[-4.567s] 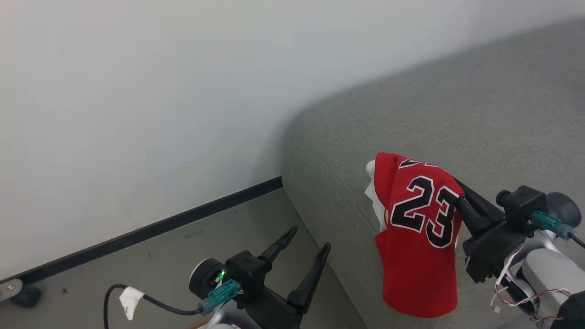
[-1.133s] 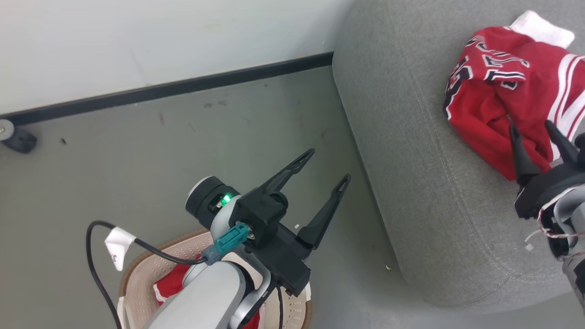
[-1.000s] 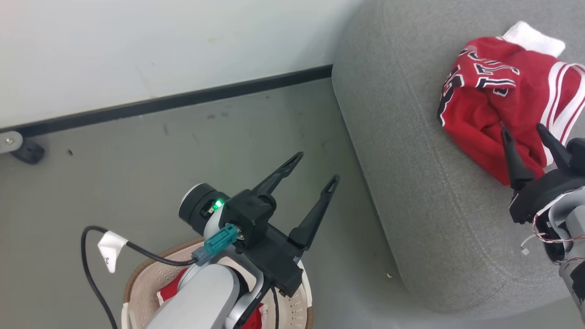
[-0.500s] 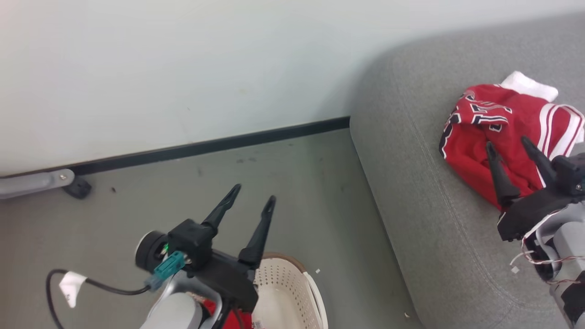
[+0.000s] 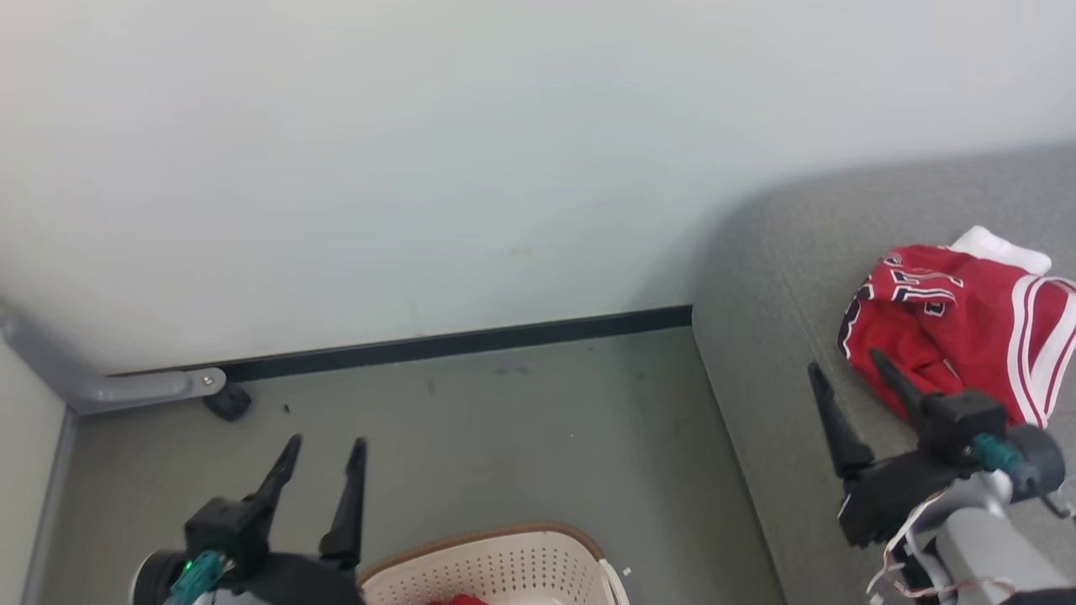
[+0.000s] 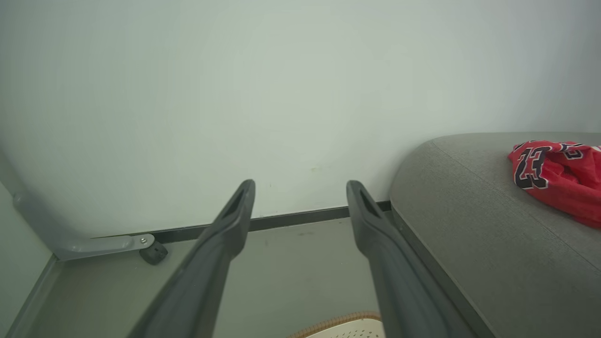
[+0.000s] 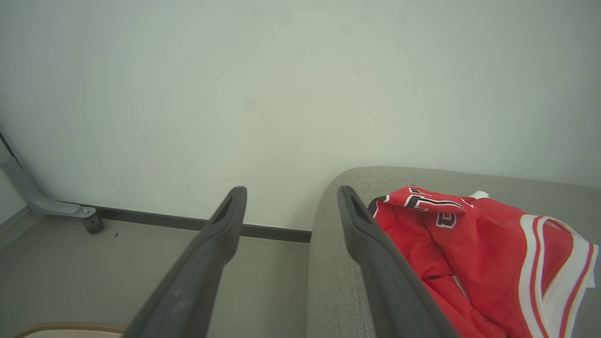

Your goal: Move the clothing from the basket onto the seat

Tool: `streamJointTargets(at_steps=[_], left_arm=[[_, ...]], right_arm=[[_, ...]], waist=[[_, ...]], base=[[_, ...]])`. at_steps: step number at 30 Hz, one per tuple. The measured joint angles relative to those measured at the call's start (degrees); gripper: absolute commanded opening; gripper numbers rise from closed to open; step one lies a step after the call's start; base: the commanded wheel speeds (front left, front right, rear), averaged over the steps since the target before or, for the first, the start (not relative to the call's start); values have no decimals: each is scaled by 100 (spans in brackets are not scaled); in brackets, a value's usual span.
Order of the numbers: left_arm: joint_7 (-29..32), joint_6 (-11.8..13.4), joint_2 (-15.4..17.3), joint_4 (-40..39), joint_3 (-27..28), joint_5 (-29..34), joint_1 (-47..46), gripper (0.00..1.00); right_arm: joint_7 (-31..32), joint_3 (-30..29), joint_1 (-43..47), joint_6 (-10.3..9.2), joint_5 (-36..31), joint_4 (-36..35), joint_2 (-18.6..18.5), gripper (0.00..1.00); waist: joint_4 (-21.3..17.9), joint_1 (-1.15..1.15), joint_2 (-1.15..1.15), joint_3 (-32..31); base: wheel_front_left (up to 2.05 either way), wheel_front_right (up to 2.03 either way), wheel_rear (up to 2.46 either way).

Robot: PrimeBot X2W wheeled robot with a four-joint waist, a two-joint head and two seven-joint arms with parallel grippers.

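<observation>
While left pincer (image 5: 326, 441) gapes over floor (image 5: 504, 420) — right pincer (image 5: 844, 361) gapes over seat (image 5: 773, 277).

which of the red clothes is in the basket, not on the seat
The small red patch at the head view's bottom edge, inside the cream basket on the floor. The other red garment, white-striped and numbered, lies crumpled on the grey seat.

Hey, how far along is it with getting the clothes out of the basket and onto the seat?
Done: a red jersey lies crumpled on the grey seat. In hand: nothing; the left tool and right tool are both open and empty. Left: a bit of red fabric shows inside the basket, so at least one more piece likely needs moving.
</observation>
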Motion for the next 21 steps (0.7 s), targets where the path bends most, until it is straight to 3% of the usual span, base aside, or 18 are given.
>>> streamJointTargets(at_steps=[10, 21], left_arm=[[-96, 183, 205, -174, 439, -105, 811, 100], [-148, 310, 141, -603, 922, -86, 1591, 100]], right_arm=[[0, 113, 939, -264, -104, -644, 263, 100], [1, 70, 1850, -649, -223, -1495, 353, 100]], waist=[[162, 0, 0, -449], [127, 1, 0, -664]], base=[[0, 0, 0], [0, 0, 0]])
